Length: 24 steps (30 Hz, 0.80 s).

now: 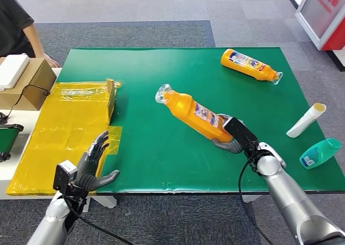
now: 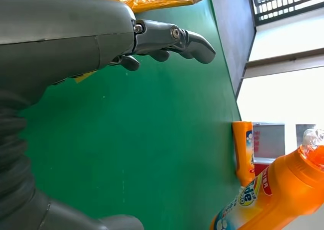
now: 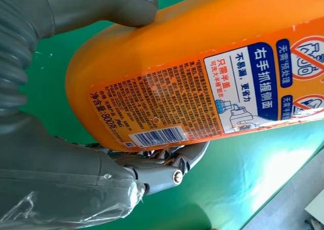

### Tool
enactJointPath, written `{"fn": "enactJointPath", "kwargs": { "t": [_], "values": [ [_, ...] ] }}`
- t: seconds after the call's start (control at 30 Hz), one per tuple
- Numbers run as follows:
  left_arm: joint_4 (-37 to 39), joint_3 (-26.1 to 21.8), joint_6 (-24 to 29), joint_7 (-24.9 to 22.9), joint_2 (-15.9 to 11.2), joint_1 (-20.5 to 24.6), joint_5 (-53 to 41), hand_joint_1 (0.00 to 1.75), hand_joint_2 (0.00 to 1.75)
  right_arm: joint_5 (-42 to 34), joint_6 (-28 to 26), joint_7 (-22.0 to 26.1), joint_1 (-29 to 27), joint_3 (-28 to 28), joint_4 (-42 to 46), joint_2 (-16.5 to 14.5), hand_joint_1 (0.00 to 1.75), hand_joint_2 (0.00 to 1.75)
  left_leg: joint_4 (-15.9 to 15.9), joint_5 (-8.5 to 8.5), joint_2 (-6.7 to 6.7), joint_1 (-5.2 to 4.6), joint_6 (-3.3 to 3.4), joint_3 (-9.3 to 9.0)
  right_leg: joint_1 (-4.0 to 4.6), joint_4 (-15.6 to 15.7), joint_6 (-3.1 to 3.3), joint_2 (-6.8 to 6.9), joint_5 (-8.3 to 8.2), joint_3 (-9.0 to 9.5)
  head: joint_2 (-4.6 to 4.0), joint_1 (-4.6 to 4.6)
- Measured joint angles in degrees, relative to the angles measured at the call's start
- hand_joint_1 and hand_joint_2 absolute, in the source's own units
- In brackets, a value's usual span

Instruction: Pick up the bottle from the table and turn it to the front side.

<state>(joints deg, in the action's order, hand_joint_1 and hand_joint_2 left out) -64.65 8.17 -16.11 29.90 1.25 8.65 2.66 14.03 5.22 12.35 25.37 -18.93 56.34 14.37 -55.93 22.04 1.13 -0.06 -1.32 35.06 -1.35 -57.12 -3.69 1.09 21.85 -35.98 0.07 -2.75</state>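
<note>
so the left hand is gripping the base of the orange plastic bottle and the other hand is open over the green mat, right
Wrong hand: the right hand grips the base of the orange plastic bottle, as the head view shows; the left hand is the open one, over the green mat.

The glossy orange plastic bottle (image 1: 191, 113) with its printed paper label is held above matt green table cover (image 1: 163, 148) beside crinkly yellow film (image 1: 61, 126)

bottle (image 3: 198, 68) | back label | "右手抓握侧面", "只需半盖", "净含量"
</note>
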Motion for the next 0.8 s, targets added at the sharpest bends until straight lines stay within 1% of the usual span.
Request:
{"fn": "enactJointPath", "kwargs": {
  "t": [0.07, 0.1, 0.17, 0.27, 0.37, 0.47, 0.57, 0.7, 0.8],
  "values": [
    [0.00, 0.00, -0.75, -0.08, 0.03, 0.03, 1.06, 0.00, 1.75, -0.25, 0.22, 0.33, -0.04, 0.04, 0.07, -0.04, 1.75, 1.75, 0.00, 0.00, 0.00, 0.00, 0.00, 0.00, 0.00, 0.00, 0.00, 0.00, 0.00, 0.00, 0.00, 0.00],
    [0.01, -0.01, -1.95, -0.26, 0.08, 0.12, 2.54, 0.00, 1.75, -0.54, 0.55, 0.77, -0.10, 0.11, 0.10, -0.16, 1.75, 1.75, 0.00, 0.00, 0.00, 0.00, 0.00, 0.00, 0.00, 0.00, 0.00, 0.00, 0.00, -0.01, 0.00, 0.01],
    [0.16, -0.04, -6.09, -1.19, 0.31, 0.68, 7.74, 0.00, 1.75, -1.37, 1.38, 2.10, -0.39, 0.28, 0.16, -0.72, 1.75, 1.75, 0.00, -0.01, 0.00, 0.00, 0.00, 0.00, 0.01, 0.00, 0.00, 0.00, 0.00, -0.01, 0.00, 0.01],
    [0.87, -0.06, -13.28, -3.81, 1.03, 2.76, 17.55, 0.00, 1.75, -2.10, 2.00, 4.37, -1.23, 0.32, 0.21, -2.40, 1.75, 1.75, 0.00, -0.01, -0.01, 0.01, -0.01, 0.00, 0.01, 0.00, 0.00, 0.00, 0.00, -0.01, 0.00, 0.00],
    [1.57, 0.03, -17.14, -6.56, 1.83, 5.05, 24.42, 0.00, 1.75, -0.75, 1.22, 5.77, -2.09, -0.02, -0.03, -4.34, 1.75, 1.75, 0.00, -0.03, -0.01, 0.01, -0.03, 0.00, 0.01, 0.00, 0.01, -0.01, -0.01, -0.03, 0.00, 0.00],
    [2.03, 0.15, -18.76, -9.60, 2.53, 6.73, 30.39, 0.00, 1.75, 1.63, -0.54, 6.96, -2.76, -0.90, -0.52, -6.09, 1.75, 1.75, 0.00, -0.03, -0.01, 0.01, -0.03, 0.00, 0.01, 0.00, 0.01, 0.00, -0.01, -0.03, 0.00, 0.01],
    [2.40, 0.15, -19.16, -12.36, 3.20, 7.61, 35.92, 0.00, 1.75, 2.70, -2.49, 9.48, -4.38, -1.53, 0.32, -7.47, 1.75, 1.75, 0.00, -0.03, -0.01, 0.01, -0.02, 0.01, 0.01, 0.00, 0.00, 0.00, 0.00, -0.02, 0.00, 0.01],
    [2.73, 0.26, -18.85, -13.20, 3.69, 8.13, 37.79, 0.00, 1.75, 3.30, -3.25, 9.55, -7.07, -1.93, 2.90, -8.28, 1.75, 1.75, 0.00, 0.00, -0.02, 0.00, -0.01, 0.03, 0.00, 0.01, 0.00, 0.00, 0.00, -0.04, 0.00, 0.01],
    [2.88, 0.27, -18.81, -13.25, 3.84, 8.36, 37.94, 0.00, 1.75, 3.34, -3.30, 9.43, -7.70, -2.13, 3.72, -8.49, 1.75, 1.75, 0.00, 0.01, -0.01, 0.00, -0.01, 0.04, 0.00, 0.01, 0.00, 0.00, 0.00, -0.06, 0.00, 0.00]
  ]
}}
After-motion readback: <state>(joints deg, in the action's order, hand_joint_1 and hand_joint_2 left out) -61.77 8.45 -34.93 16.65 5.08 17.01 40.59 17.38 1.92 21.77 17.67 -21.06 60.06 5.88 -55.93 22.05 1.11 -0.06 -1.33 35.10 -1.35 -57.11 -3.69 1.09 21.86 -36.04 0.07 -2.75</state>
